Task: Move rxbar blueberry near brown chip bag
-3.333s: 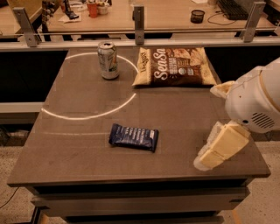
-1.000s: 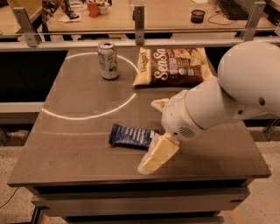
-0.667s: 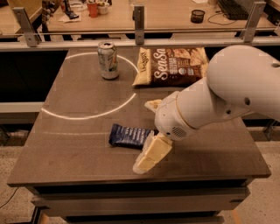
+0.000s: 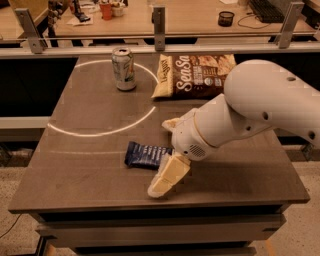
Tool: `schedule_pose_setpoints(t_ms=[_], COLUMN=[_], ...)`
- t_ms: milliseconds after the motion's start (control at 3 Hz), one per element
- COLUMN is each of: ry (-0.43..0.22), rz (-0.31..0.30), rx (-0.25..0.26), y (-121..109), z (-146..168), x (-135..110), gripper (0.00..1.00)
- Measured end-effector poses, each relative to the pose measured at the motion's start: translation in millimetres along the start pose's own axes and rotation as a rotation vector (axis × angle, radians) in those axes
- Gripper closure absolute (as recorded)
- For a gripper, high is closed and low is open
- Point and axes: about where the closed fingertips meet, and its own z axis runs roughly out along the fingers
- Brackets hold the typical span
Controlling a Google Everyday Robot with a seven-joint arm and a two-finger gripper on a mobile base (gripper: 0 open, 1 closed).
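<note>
The hand hangs low over the front of the desk, its two pale fingers spread wide, the nearer one close to the front edge. The blue snack bar lies beside it, right end hidden behind that finger. The brown chip bag lies well apart at the back edge, a can to its left.

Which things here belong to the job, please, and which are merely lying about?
Job: blue snack bar; brown chip bag; gripper, open, low over the table at the bar's end.
Lying about: drink can; cup on the far bench.
</note>
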Motion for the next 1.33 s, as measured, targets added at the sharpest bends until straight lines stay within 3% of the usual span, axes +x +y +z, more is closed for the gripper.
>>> schedule_pose_setpoints(t_ms=[333,1333], ry=[0.002,0.002], rz=[0.010,0.012], rx=[-0.008,-0.018], y=[-0.6,-0.9], z=[6.0,2.2], x=[2.8,-1.6], gripper=[0.18,0.88])
